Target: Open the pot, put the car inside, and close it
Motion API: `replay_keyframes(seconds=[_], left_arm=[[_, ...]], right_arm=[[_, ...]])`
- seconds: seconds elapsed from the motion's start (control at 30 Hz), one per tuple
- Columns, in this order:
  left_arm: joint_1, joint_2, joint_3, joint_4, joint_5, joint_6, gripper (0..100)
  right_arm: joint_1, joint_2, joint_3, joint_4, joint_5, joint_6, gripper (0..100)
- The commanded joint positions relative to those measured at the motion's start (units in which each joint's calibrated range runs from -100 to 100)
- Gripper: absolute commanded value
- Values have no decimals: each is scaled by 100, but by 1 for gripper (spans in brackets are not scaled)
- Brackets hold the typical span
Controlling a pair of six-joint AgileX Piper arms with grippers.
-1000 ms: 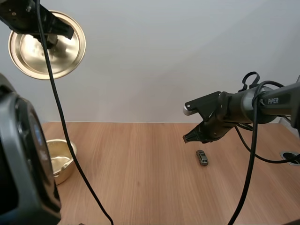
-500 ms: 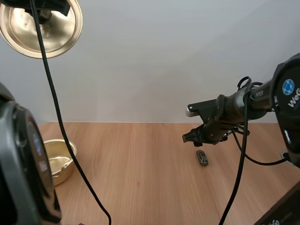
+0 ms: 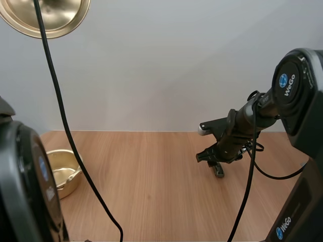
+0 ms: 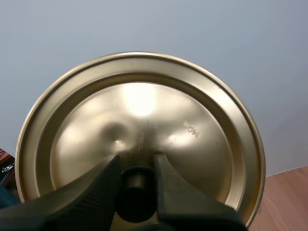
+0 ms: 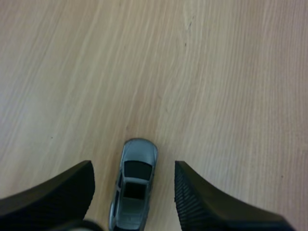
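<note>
Light: soft, even and fairly bright; the pale wall [image 3: 161, 65] behind the lid [image 3: 48, 15] carries no hard-edged shadow.
Glare: in the left wrist view, one white hot spot sits on the lid's gold face just above its knob [image 4: 136, 192], with a weaker sheen spreading from it toward the lid's rim.
Reflections: the pot [image 3: 63, 169], straight below the lid in the high view, glows warm yellow inside.
Shadows: faint on the table [image 3: 151, 191]; only a soft dim edge hugs the car [image 5: 134, 190], far to the right of the lid.
Dark masses: the left claw [image 4: 136, 166] at the lid's knob and the right claw [image 5: 134, 166] astride the car read near black, with light catching only their ribbing.
</note>
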Motion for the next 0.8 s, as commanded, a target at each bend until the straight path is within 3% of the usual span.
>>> replay_keyframes(seconds=[0.0, 0.07, 0.13, 0.17, 0.23, 0.27, 0.4, 0.5, 0.77], left_arm=[[2, 0, -1, -3, 9, 1, 0], [2, 0, -1, -3, 9, -16, 0], [2, 0, -1, -3, 9, -16, 0], [2, 0, -1, -29, 9, -12, 0], [2, -61, -1, -41, 9, -41, 0], [2, -77, -1, -41, 9, -41, 0], [2, -206, -115, -51, 9, -264, 0], [2, -345, -250, -93, 9, -574, 0], [2, -907, -331, -130, 9, -1067, 0]], right_arm=[[2, 136, 2, -39, 5, 1, 79], [2, 283, 2, -128, 5, 1, 78], [2, 436, 2, -198, -17, 1, 66], [2, 508, 2, -223, -87, 1, 53], [2, 616, 2, -252, -255, 1, 11], [2, 648, 2, -252, -399, -41, 0], [139, 541, -174, -9, -761, -656, 0], [512, 206, -608, 446, -491, -1120, 0], [2061, -513, -1963, 1435, 399, -1348, 0]])
